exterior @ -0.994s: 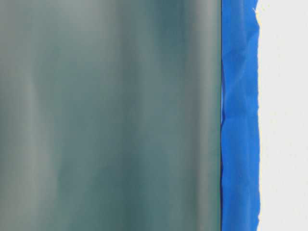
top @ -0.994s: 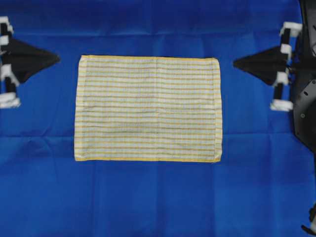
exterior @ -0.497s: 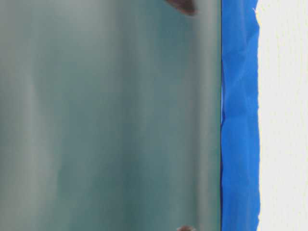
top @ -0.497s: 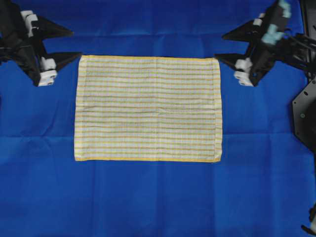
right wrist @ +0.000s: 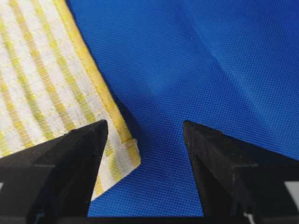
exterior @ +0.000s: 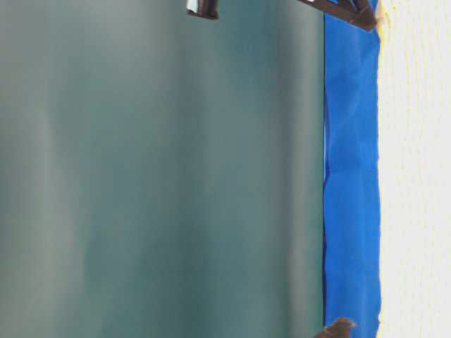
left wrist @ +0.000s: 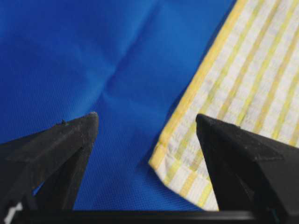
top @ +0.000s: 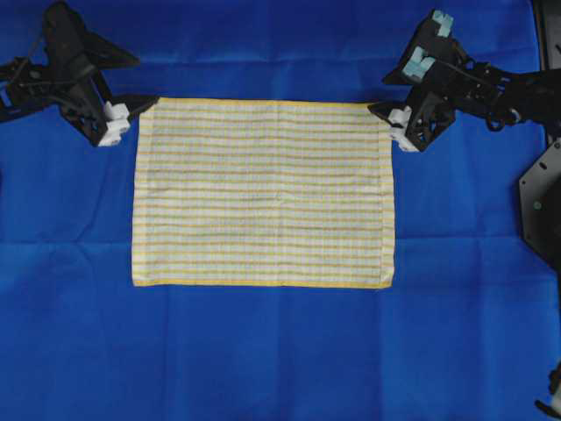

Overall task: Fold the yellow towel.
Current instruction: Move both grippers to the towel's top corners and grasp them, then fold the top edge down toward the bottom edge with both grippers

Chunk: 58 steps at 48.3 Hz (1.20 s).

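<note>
The yellow towel (top: pixel 263 193) lies flat and spread out on the blue cloth, long sides running left to right. My left gripper (top: pixel 140 81) is open at the towel's far left corner. In the left wrist view the gripper (left wrist: pixel 145 119) straddles that corner of the towel (left wrist: pixel 233 70), with the right finger over the fabric and the left finger over blue cloth. My right gripper (top: pixel 379 94) is open at the far right corner. In the right wrist view the gripper (right wrist: pixel 145 123) has the towel (right wrist: pixel 37 70) corner between its fingers. Neither gripper holds anything.
A creased blue cloth (top: pixel 263 351) covers the whole table around the towel. The right arm's black base (top: pixel 539 202) stands at the right edge. The table-level view is mostly a blurred grey-green surface, with a strip of blue cloth (exterior: pixel 351 176) beside the towel (exterior: pixel 416 176).
Both grippers went from shut to open. They moved from the table's sides down and inward to the towel's two far corners. The towel has not moved.
</note>
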{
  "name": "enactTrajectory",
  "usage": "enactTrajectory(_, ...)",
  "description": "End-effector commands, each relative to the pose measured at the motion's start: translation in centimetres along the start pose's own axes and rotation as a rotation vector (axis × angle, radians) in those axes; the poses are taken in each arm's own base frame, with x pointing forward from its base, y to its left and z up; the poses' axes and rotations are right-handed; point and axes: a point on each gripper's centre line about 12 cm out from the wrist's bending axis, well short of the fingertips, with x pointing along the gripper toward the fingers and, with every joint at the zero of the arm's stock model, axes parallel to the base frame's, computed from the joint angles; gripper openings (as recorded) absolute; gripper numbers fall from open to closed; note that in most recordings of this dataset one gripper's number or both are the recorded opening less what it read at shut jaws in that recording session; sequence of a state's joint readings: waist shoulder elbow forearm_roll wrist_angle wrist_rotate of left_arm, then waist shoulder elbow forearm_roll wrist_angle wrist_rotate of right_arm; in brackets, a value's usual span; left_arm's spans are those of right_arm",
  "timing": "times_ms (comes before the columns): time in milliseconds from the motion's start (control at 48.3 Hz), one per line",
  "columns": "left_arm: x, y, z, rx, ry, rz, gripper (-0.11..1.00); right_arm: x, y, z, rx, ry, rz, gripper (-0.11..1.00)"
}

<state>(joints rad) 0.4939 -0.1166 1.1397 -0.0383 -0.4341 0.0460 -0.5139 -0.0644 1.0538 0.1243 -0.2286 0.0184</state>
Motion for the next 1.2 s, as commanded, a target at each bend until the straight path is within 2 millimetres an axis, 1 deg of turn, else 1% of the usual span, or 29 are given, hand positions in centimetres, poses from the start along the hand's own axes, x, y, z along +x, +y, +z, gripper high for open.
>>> enactTrajectory(0,0.6,0.1,0.3,-0.003,-0.015,0.004,0.79,0.4,0.0,0.6,0.006,-0.025,-0.002,0.65)
enactTrajectory(166,1.8,0.1,-0.8,-0.002,0.032,0.004,0.78,1.1,-0.2,-0.2,0.020,0.002,-0.012,0.64)
enactTrajectory(249,2.2,0.1,-1.3,-0.006,0.055,0.005,0.75,1.2,-0.2,-0.3,0.021,0.005,-0.013,0.60)
enactTrajectory(290,2.4,0.0,-1.5,-0.003,0.065,0.002,0.71,1.2,-0.2,-0.4,0.021,0.007,-0.014,0.55)
enactTrajectory(352,2.6,-0.1,-1.8,-0.002,0.075,0.000,0.57,1.2,-0.2,-0.3,0.020,0.007,-0.012,0.44)
enactTrajectory(435,2.8,-0.1,-2.1,0.000,0.089,0.000,0.34,1.2,0.0,-0.4,0.013,0.009,-0.008,0.22)
enactTrajectory(497,2.9,-0.1,-2.4,0.000,0.098,-0.001,0.18,1.2,0.2,-0.4,0.006,0.008,-0.002,0.08)
enactTrajectory(539,2.9,-0.2,-2.5,0.001,0.104,-0.002,0.08,1.2,0.4,-0.4,0.003,0.008,0.002,0.03)
enactTrajectory(580,3.0,-0.2,-2.5,0.003,0.104,-0.004,0.02,1.2,0.5,-0.5,0.002,0.009,0.005,0.03)
enactTrajectory(704,2.9,-0.2,-2.4,0.005,0.098,-0.003,0.02,1.1,0.6,-0.5,0.017,0.009,0.005,0.03)
enactTrajectory(808,2.7,0.0,-1.8,0.002,0.086,0.001,0.02,0.9,0.6,-0.5,0.035,0.005,0.002,0.03)
enactTrajectory(912,2.2,0.1,-1.2,0.005,0.086,0.004,0.02,0.3,0.6,0.1,0.041,-0.018,0.006,0.03)
enactTrajectory(974,1.8,0.3,-0.7,0.017,0.082,0.006,0.02,-0.1,0.6,0.6,0.047,-0.036,0.008,0.03)
enactTrajectory(1181,0.1,0.7,2.3,0.047,0.033,0.014,0.02,-1.6,0.8,1.8,0.052,-0.070,0.021,0.04)
